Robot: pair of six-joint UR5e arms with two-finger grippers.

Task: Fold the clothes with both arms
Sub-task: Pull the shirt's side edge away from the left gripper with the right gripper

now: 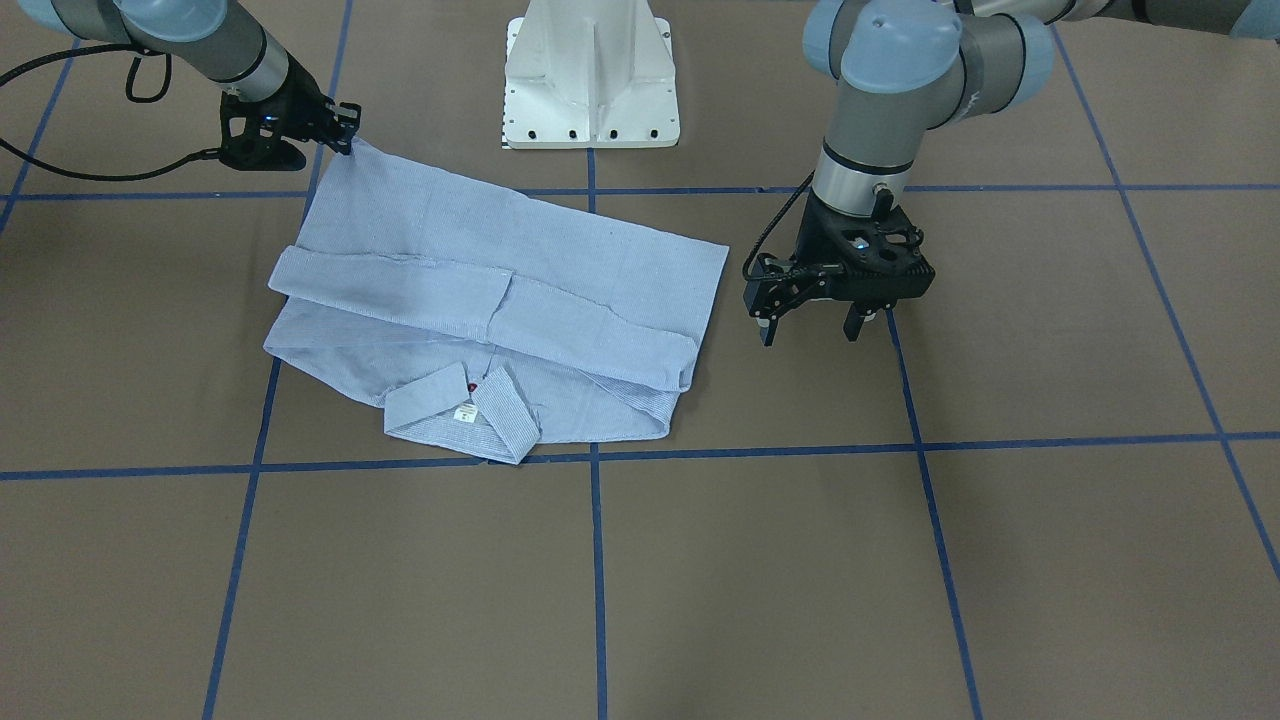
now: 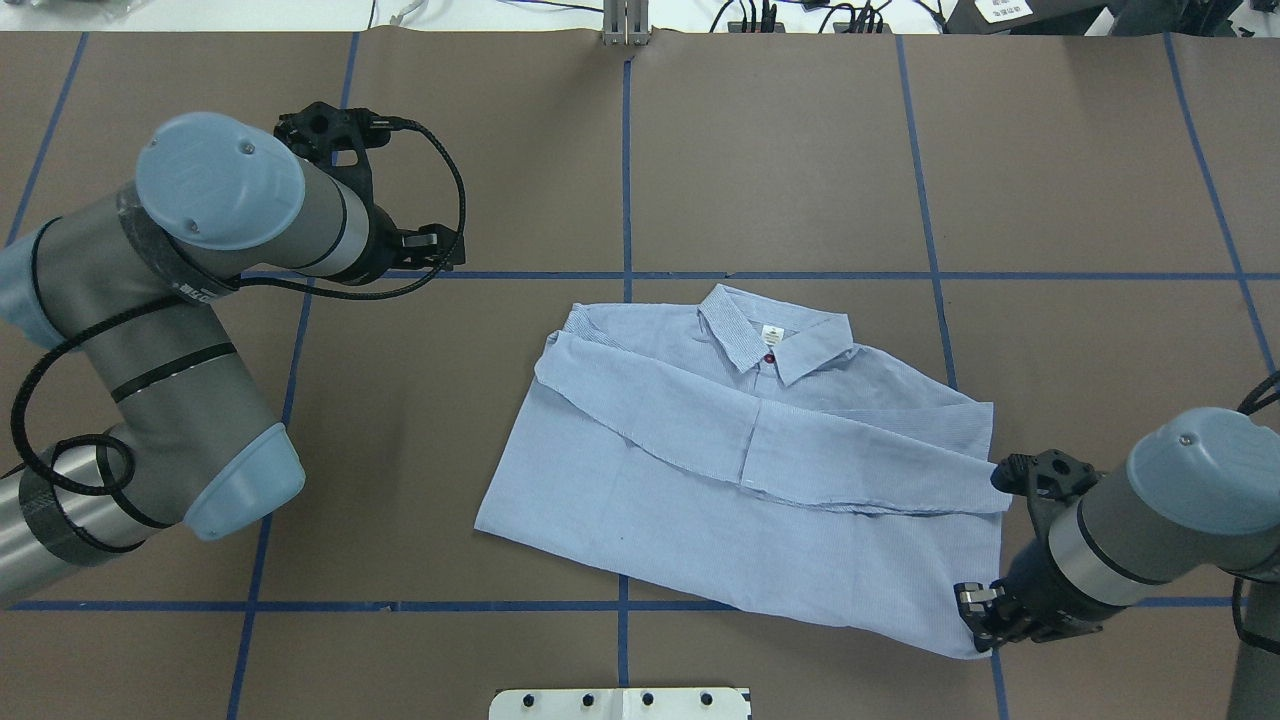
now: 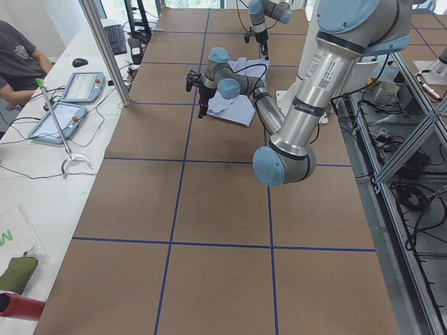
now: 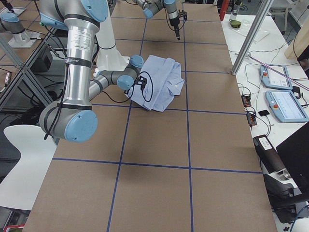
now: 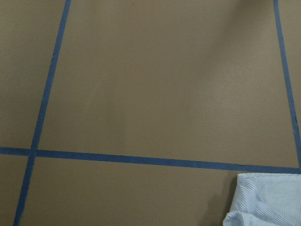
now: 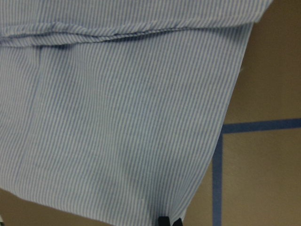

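The brown table (image 2: 800,150), crossed by blue tape lines (image 2: 780,275), shows in every view. In the overhead view the left arm (image 2: 170,330) is bent into a tight elbow at the left of the frame, its wrist turned down. The right arm (image 2: 1150,510) comes in low from the lower right edge, slanting towards the cloth. The shirt (image 2: 740,470) lies flat at the centre and slightly right of centre, with both sleeves folded across its front. Its lower right corner is raised off the table. The white base (image 1: 590,90) stands at the top centre of the front-facing view. Brown table shows all round the shirt, most widely along the top of the overhead view and on its left side. In the front-facing view the left claw (image 1: 812,328) hangs over the table just right of the shirt's side edge. It does not touch the shirt. Its fingers point down, spread wide, and hold nothing. The right claw (image 2: 975,612) is pinched narrow on the raised corner of the hem. The collar (image 2: 735,325) faces the top of the overhead view, with the white label (image 2: 771,334) and a red button (image 2: 769,357) just below it.
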